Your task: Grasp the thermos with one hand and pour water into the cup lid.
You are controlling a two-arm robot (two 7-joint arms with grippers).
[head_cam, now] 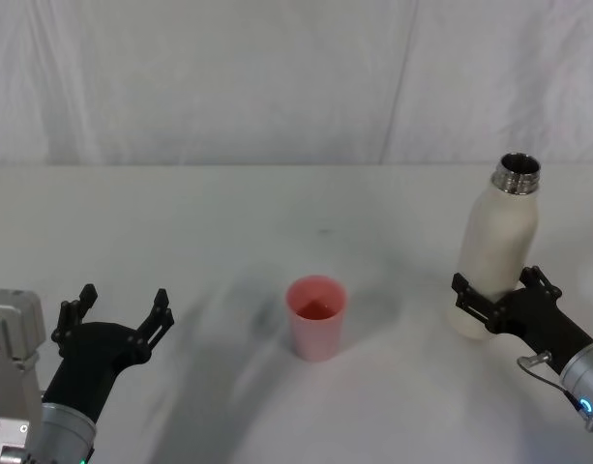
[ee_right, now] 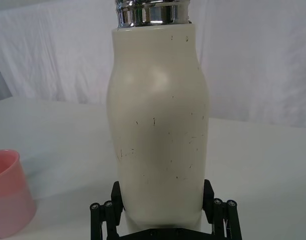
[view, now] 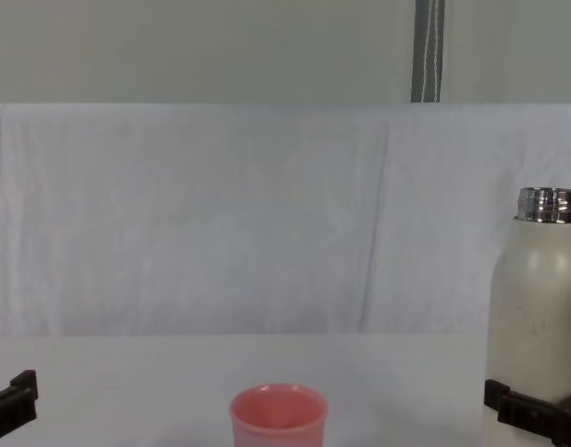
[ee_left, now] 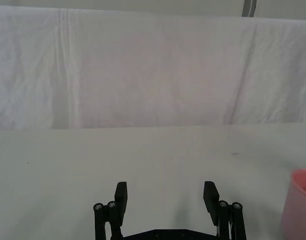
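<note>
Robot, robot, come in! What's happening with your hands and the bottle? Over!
Right gripper shut on thermos, upright. Left gripper open, idle. Cup lid centre, path clear.

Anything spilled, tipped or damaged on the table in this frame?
Nothing stands out. The thermos stands upright, uncapped, in the right gripper; the cup lid sits upright; the left gripper hovers open.

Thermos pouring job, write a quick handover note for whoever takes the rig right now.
Right claw: around the lower body of the thermos, fingers against both sides.
Left claw: open, idle at the table's near left.
Thermos: upright, cap off, right of the cup lid.
Cup lid: upright at table centre, untouched.
Done: thermos reached and bracketed.
Left: lift, carry over the cup lid, tilt to pour.
</note>
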